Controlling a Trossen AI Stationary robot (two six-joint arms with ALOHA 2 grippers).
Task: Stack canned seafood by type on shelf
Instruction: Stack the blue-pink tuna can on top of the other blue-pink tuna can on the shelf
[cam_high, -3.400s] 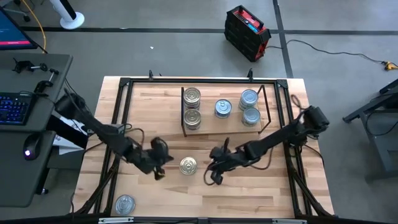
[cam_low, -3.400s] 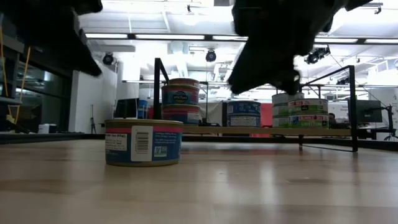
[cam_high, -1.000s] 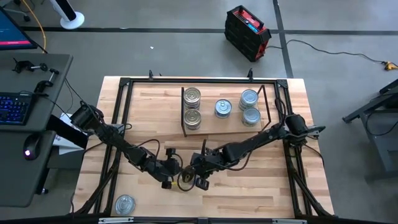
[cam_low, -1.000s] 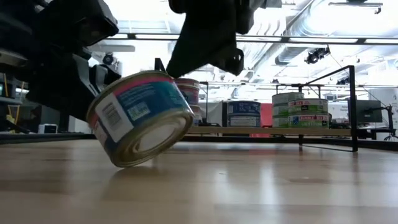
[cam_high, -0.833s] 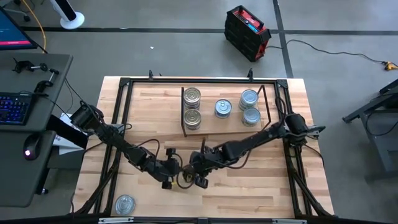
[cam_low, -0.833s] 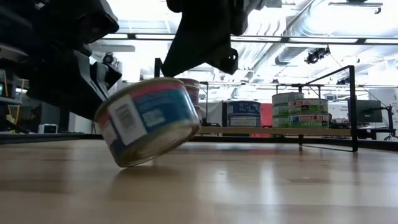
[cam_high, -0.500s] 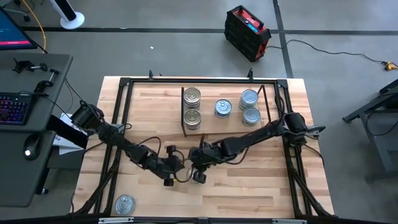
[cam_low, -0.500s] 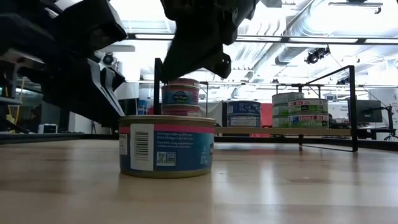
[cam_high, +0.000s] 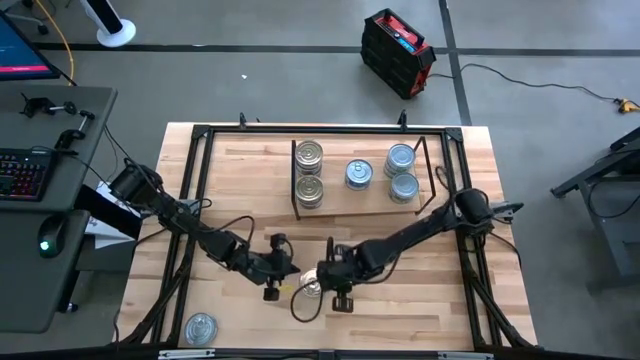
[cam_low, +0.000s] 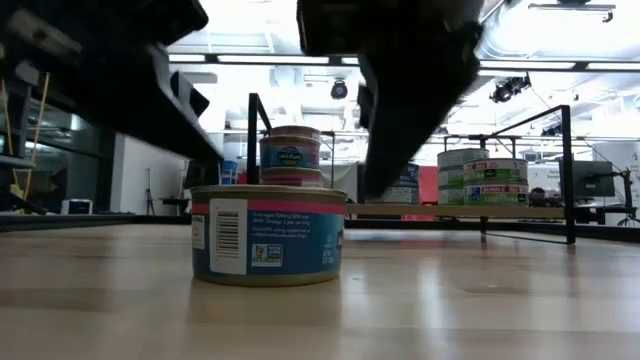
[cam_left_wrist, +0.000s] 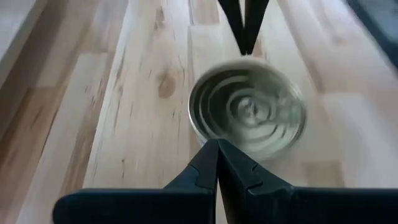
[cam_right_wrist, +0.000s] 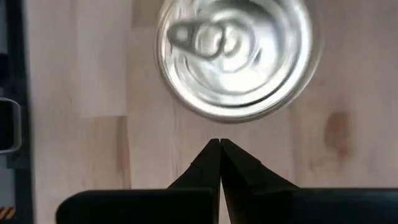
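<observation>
A round flat tin with a pale metal pull-tab lid and a blue label with a pink band stands flat on the tabletop. My left gripper is shut at the tin's left side. Its tips stand at the tin. My right gripper is shut on the tin's right and near side. Its tips stand a little short of the tin. The shelf, a light-wood board with black brackets, lies at the far middle. It holds stacks of tins, with two gold-lidded tins and three silver-blue ones on top. My left gripper's shut fingertips stand at the tin's rim, on the tin's left side. I cannot tell whether they touch it. The tin stands flat on the table.
One more silver-lidded tin lies near the table's front left corner. The table's black frame rails run along its sides. In the low view the shelf's tins show behind the near tin.
The tin stood tilted on its lower edge between the two grippers. It has dropped back and now stands flat and upright. My right gripper has drawn toward the table's near edge and a little to the right, off the tin.
</observation>
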